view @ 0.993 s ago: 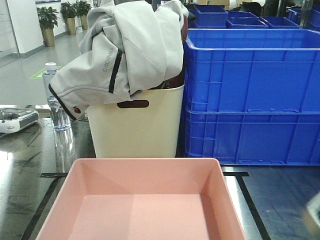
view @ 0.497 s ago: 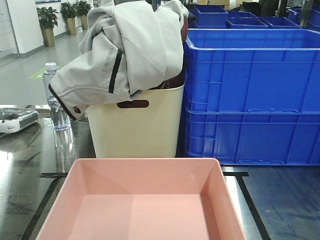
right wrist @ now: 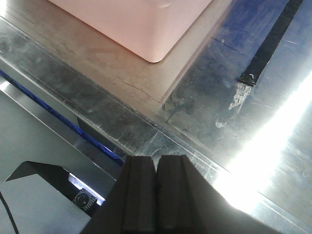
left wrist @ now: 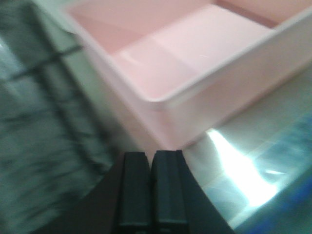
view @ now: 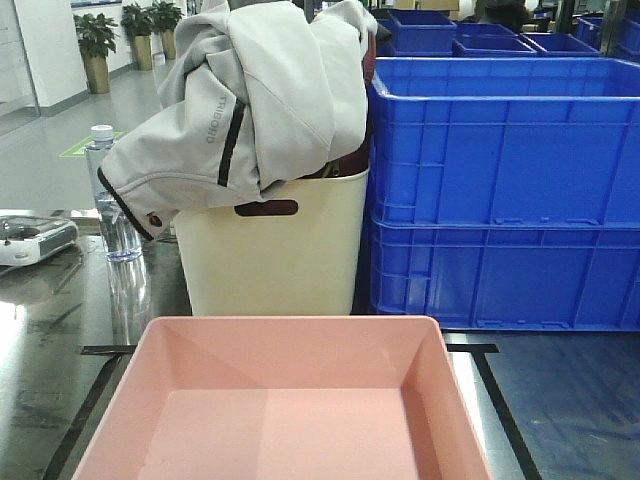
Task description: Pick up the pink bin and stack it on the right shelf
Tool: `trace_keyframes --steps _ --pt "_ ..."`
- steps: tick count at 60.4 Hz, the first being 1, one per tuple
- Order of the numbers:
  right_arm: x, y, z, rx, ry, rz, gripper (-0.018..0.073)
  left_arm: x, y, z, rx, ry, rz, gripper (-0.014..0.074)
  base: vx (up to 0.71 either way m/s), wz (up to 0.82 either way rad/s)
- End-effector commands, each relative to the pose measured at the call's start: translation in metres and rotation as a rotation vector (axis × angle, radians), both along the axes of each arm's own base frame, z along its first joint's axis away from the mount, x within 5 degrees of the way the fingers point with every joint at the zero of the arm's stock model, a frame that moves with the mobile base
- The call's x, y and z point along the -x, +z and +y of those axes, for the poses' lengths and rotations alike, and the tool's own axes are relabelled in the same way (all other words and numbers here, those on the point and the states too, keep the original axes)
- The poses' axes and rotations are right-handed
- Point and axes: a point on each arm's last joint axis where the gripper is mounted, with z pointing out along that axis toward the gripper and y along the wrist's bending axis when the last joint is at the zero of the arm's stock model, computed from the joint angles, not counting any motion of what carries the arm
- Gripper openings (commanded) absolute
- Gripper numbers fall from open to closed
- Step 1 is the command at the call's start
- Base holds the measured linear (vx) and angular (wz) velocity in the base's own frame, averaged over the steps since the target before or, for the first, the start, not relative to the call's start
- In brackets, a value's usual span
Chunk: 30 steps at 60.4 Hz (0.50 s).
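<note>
Pink bin (view: 285,400) sits empty on the shiny steel shelf (view: 560,390), inside black tape outlines (view: 500,390), nearest the front camera. Behind it stands a cream bin (view: 270,255) with a grey jacket (view: 245,100) heaped over its rim. Stacked blue crates (view: 505,190) stand to the right of the cream bin, touching or nearly so. A water bottle (view: 112,195) stands left of the cream bin.

Left hand (left wrist: 151,187): fingers pressed together, clenched on nothing, just off a corner of the pink bin (left wrist: 195,73); the view is blurred, so contact is hard to judge. Right hand (right wrist: 156,192): likewise clenched and empty, over the shelf edge (right wrist: 195,146), clear of the bin's corner (right wrist: 141,24).
</note>
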Motion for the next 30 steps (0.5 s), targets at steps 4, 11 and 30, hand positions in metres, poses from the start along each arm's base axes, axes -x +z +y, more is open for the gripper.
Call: trace_keyframes --steps 4,11,30 --pt "-0.003 0.011 0.002 -0.035 0.004 -0.065 -0.0012 0.004 -0.006 0.014 0.027 0.182 -0.288 0.0013 0.00 0.00" --pt "-0.004 0.011 0.002 -0.036 0.004 -0.066 -0.0012 0.008 -0.033 0.019 0.076 0.289 -0.378 0.0000 0.00 0.00" --pt "-0.003 0.010 0.002 -0.034 0.004 -0.064 -0.0012 0.002 -0.082 0.022 0.276 0.371 -0.424 0.0000 0.00 0.00"
